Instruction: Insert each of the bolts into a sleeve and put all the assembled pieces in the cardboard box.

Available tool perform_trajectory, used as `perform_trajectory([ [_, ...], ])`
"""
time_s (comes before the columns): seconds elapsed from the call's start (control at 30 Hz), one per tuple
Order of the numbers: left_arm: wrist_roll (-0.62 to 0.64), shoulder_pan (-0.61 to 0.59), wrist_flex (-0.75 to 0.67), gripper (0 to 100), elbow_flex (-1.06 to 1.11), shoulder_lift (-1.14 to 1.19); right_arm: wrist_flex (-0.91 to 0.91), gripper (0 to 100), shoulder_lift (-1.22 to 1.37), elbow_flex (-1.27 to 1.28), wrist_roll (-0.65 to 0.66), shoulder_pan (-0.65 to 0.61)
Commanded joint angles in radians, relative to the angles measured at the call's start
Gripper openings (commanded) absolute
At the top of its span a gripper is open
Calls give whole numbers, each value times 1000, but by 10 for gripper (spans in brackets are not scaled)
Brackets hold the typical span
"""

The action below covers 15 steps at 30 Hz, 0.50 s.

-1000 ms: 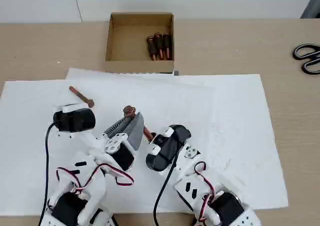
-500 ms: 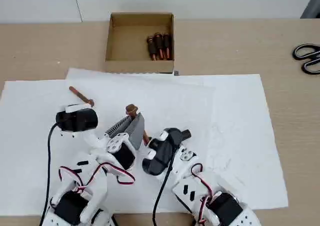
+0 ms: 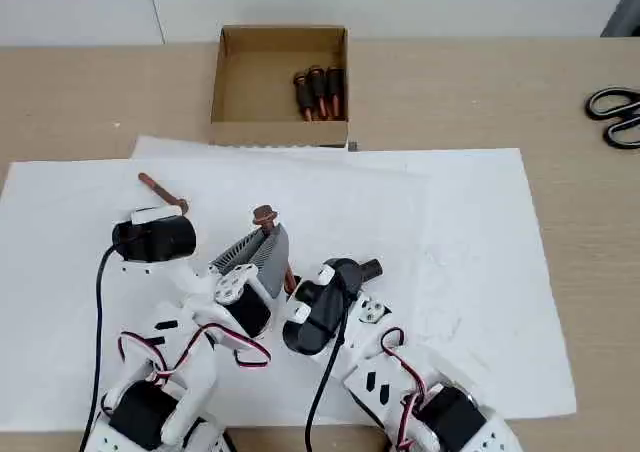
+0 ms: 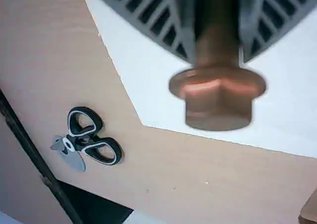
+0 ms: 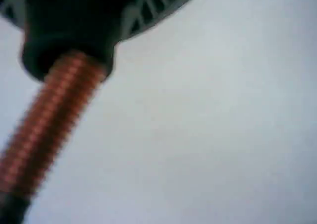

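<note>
Left gripper (image 4: 217, 48) clamped on bolt (image 4: 217, 97) shank, head poking out, over paper sheet (image 3: 450, 202). Right gripper (image 5: 69, 11) pinches black sleeve (image 5: 59, 48), with the bolt's thread entering it. Three assembled pieces (image 3: 318, 92) lie in cardboard box (image 3: 232, 82). Loose bolt (image 3: 162, 192) lies on the paper.

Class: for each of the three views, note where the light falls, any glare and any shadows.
High view: even overhead light, the paper bright, with only faint, soft shadows on it. Left wrist view: a pale highlight sits on the head of the bolt. Right wrist view: the sleeve is in deep shade, while the bolt's thread glints against evenly lit paper.
</note>
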Motion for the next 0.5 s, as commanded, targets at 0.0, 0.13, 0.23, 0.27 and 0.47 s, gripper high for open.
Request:
perform_trajectory([
  [0.0, 3, 0, 5, 6, -54, 2, -36, 3, -15, -17, 8, -7],
  [0.13, 3, 0, 5, 6, -53, 2, -36, 3, -15, -17, 8, -7],
  [0.23, 3, 0, 3, 6, -53, 2, -36, 3, -15, -15, 8, -7],
  [0.27, 5, 0, 3, 6, -53, 2, -36, 3, -15, -15, 8, -7],
  [0.47, 5, -21, -21, 6, -54, 2, -35, 3, -15, -15, 6, -7],
])
